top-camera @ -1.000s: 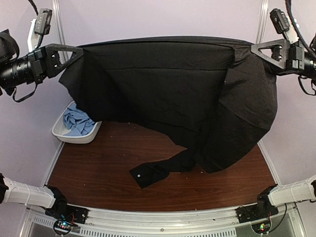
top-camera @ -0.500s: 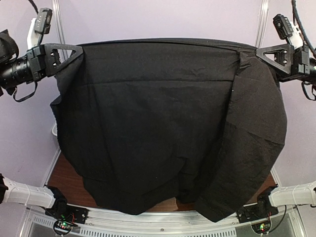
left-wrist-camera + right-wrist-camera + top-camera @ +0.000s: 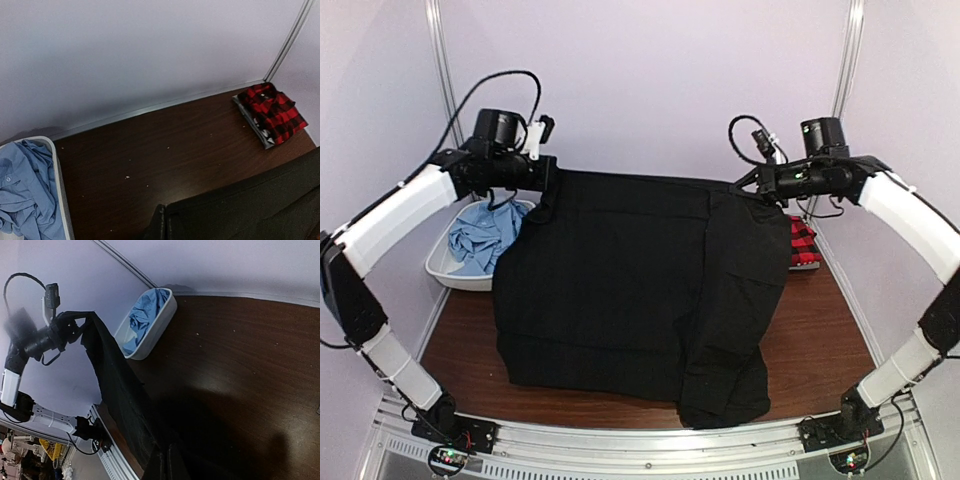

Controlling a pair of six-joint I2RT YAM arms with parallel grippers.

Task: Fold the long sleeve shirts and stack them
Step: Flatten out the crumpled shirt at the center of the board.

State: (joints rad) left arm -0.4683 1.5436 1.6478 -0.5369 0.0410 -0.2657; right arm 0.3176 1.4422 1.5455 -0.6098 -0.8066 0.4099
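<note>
A dark wooden table fills the cell, with pale lilac walls on three sides. Nearest the arm bases, at about 6 o'clock, the lower hem of the black collared shirt rests on the wood. At 5 o'clock a folded-over side panel, probably a sleeve, bunches into a heap near the table's front edge. From there the cloth rises in a broad sheet toward the far side, where both arms hold its upper edge off the surface.

The left gripper pinches one top corner at about 11 o'clock, its jaws pressed tight on the fabric. The right gripper does the same at about 1 o'clock. Each wrist view shows the fingers together with black cloth running away from them.

Farther out, at 9 to 10 o'clock, a white bin holds the light blue shirt, crumpled. At 2 to 3 o'clock, against the wall, the red-and-black plaid shirt lies as a neat folded packet.

Judging by this layout, roughly half of the job is done. The plaid shirt and another folded one under it look finished, the black one is only being laid out and has no fold in it yet, and the blue one is untouched.
</note>
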